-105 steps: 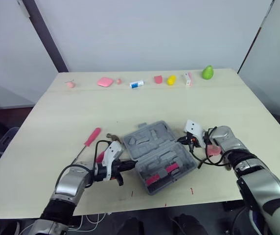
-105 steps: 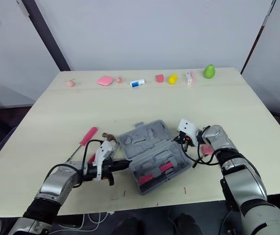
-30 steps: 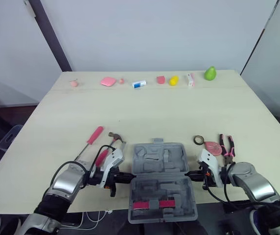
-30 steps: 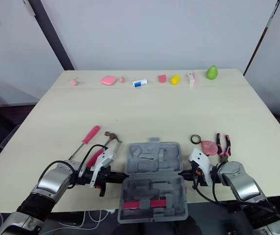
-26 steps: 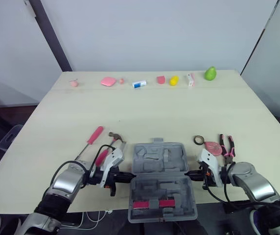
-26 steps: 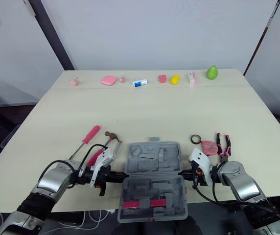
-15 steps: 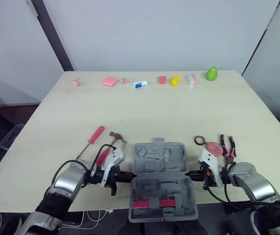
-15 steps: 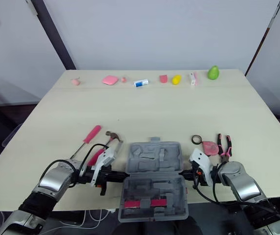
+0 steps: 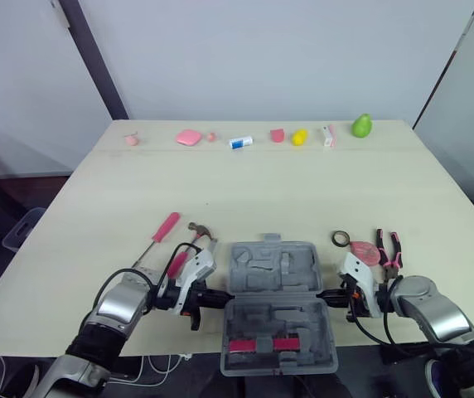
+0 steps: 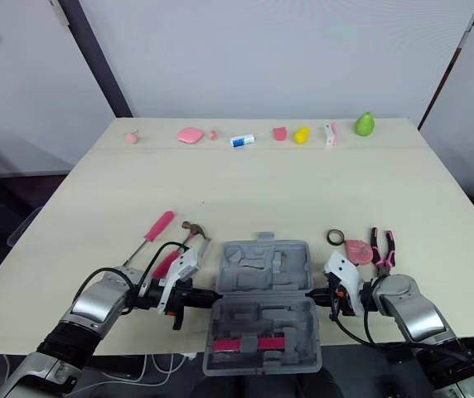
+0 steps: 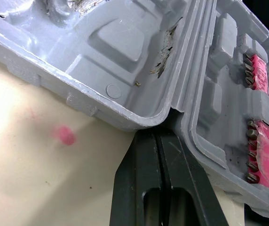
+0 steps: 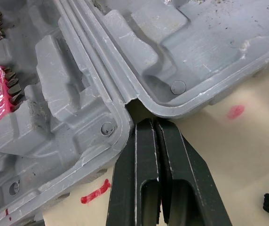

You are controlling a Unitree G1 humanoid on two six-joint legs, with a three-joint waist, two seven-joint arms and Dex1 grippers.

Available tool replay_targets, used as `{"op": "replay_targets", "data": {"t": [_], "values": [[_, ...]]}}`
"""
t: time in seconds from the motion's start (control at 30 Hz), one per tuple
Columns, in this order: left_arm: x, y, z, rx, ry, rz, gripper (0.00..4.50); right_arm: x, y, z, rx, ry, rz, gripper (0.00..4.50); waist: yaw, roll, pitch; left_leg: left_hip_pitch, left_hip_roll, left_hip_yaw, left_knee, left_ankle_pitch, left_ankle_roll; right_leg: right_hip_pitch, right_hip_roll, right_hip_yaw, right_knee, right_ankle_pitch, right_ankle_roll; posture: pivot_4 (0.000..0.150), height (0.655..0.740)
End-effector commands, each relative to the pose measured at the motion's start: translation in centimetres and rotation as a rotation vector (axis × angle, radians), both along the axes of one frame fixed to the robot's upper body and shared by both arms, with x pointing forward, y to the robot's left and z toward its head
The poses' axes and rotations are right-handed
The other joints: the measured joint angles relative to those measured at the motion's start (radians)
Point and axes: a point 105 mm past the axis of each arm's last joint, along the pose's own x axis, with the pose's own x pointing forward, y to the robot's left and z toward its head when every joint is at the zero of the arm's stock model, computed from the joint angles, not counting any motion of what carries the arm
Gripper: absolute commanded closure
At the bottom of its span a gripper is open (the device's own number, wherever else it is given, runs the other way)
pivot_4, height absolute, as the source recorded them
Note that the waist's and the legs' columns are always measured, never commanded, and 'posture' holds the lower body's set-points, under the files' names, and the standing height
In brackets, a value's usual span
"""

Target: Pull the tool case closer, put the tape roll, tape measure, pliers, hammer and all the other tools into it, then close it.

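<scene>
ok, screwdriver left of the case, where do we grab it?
Take the screwdriver by its pink handle, the thickest part, from straight above with the left tool, closing across its length. It lies flat and diagonal, with bare table on both sides of the handle.

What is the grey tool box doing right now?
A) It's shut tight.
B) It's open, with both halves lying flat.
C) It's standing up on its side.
B: the grey plastic tool case lies spread open on the pale wooden table, with its moulded insides and pink bit holders facing up.
</scene>
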Motion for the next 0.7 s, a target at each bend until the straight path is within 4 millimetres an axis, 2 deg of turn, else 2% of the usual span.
{"op": "replay_targets", "data": {"t": [0.03,0.7], "values": [[-0.76,-0.86,-0.61,-0.001,0.029,-0.044,4.5,0.04,-0.1,0.71,0.021,-0.021,0.001,4.42,0.0,0.0,0.0,0.0,0.0,0.0,0.0,0.0,0.0,0.0,0.0,0.0,0.0,0.0,0.0,0.15,0.74],[-1.43,-1.27,-0.87,-0.002,0.043,-0.066,4.5,-0.5,-0.03,0.41,0.023,0.008,0.006,4.42,0.0,0.0,0.0,0.0,0.0,0.0,0.0,0.0,0.0,0.0,0.0,0.0,0.0,0.0,0.0,0.15,0.74]]}}
